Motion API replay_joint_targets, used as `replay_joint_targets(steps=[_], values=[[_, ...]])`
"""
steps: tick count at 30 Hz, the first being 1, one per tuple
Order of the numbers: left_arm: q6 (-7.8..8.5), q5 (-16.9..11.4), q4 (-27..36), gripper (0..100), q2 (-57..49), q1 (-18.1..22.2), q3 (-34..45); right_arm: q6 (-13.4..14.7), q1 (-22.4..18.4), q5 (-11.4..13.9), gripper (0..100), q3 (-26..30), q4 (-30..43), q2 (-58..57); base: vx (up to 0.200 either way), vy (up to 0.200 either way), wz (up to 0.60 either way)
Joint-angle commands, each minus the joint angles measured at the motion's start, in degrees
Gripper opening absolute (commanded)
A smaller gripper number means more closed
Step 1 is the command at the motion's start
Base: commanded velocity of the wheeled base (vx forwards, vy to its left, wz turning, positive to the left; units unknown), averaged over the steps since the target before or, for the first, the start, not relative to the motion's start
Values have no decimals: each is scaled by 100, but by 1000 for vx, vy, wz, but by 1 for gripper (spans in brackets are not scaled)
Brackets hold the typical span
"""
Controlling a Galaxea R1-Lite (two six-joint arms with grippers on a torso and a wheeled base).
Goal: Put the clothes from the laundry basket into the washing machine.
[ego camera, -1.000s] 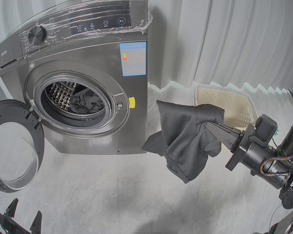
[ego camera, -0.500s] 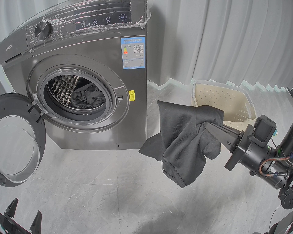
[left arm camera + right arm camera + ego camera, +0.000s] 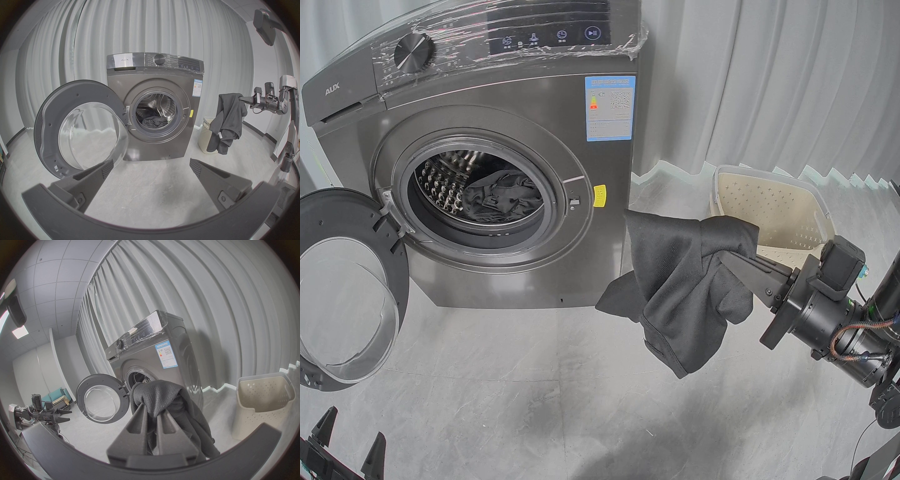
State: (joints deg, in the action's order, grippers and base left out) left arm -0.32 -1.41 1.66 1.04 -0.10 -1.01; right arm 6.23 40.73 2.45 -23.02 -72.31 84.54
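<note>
Right gripper [image 3: 729,255] pinches a limp dark-grey knit garment [image 3: 675,294] hanging in folds.

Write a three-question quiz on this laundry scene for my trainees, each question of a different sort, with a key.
1. True or false: the door of the washing machine is shut.
2. Multiple choice: the right end effector holds A) a dark garment, B) a white towel, C) nothing.
3. Short answer: what already lies in the drum?
Key: 1 false, the door stands wide open. 2 A, the end effector is closed on the garment, which hangs above the floor. 3 a piece of dark clothing.
</note>
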Motion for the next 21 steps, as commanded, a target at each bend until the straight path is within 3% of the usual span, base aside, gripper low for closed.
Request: replay_joint_targets(steps=[1,3,9,15,21], values=[[-3,1,1,100,-60,1,40,1,-4,1,0,-1,-2,10,0,200,0],[-3,1,1,100,-68,1,40,1,-4,1,0,-1,-2,10,0,200,0],[-3,1,1,100,-68,1,40,1,-12,1,0,8,-2,10,0,0,0],[-3,1,1,100,-68,1,40,1,-30,1,0,8,7,10,-200,0,0],[-3,1,1,100,-68,1,40,1,-30,1,0,8,7,27,0,0,0]])
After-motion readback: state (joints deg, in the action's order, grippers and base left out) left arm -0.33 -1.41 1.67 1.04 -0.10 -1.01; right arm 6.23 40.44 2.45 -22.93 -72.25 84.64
